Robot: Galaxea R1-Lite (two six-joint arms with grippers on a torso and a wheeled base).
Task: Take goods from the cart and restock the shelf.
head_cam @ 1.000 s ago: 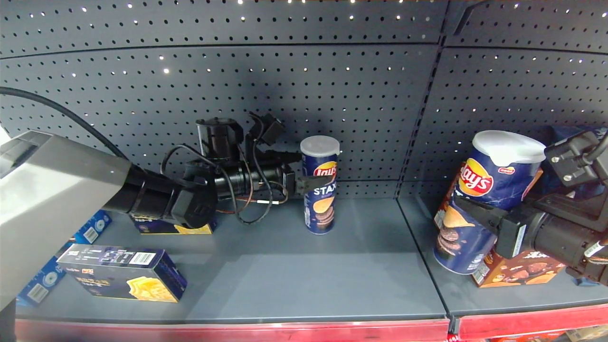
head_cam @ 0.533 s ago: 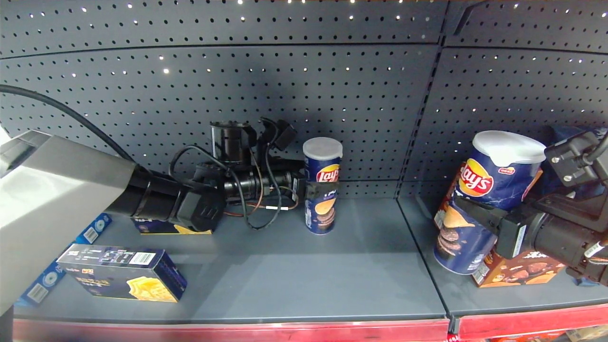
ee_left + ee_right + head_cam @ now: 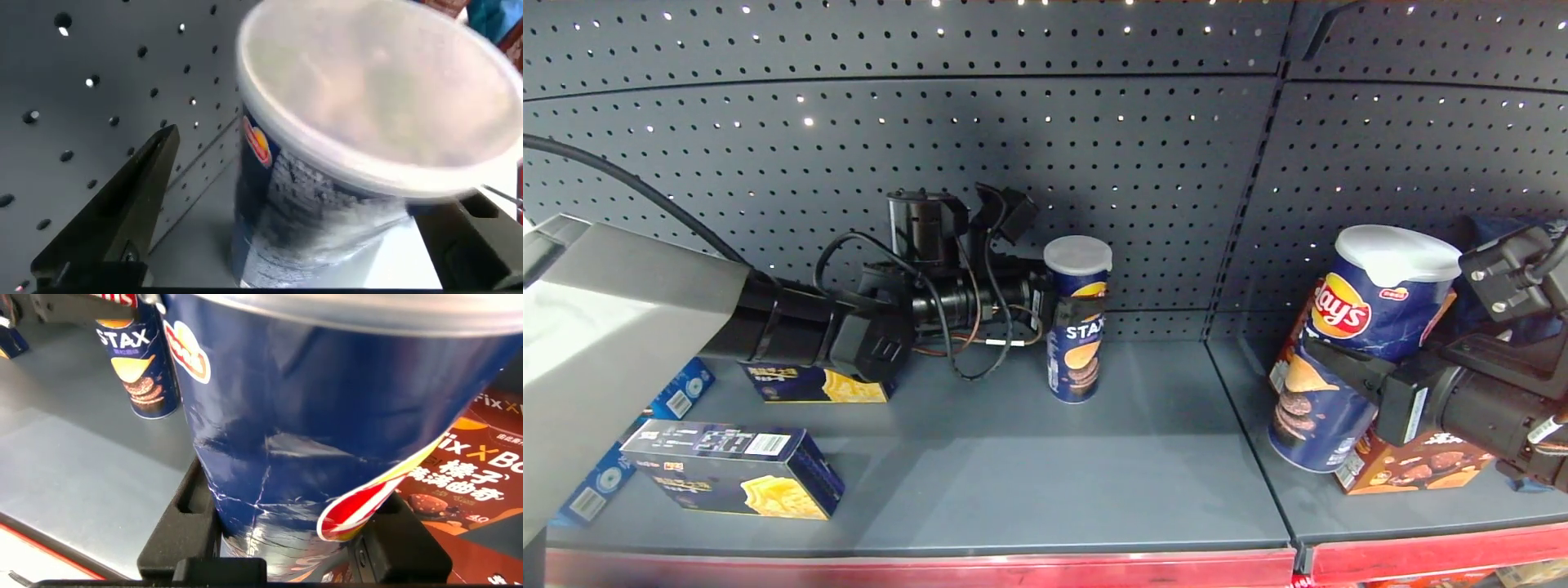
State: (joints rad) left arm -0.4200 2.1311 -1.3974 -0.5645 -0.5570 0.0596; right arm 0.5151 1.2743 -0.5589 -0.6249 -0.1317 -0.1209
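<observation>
Firmly in right hand (image 3: 294,527), big lidded can (image 3: 1372,310), small can (image 3: 1080,359) upright.

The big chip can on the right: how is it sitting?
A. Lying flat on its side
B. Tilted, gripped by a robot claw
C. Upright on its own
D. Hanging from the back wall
B: the big chip can leans at a tilt, with the right gripper closed around its lower body, beside an orange box on the shelf.

dark pegboard wall (image 3: 1094,122), grey shelf (image 3: 1013,465), red front trim (image 3: 931,565)
</observation>
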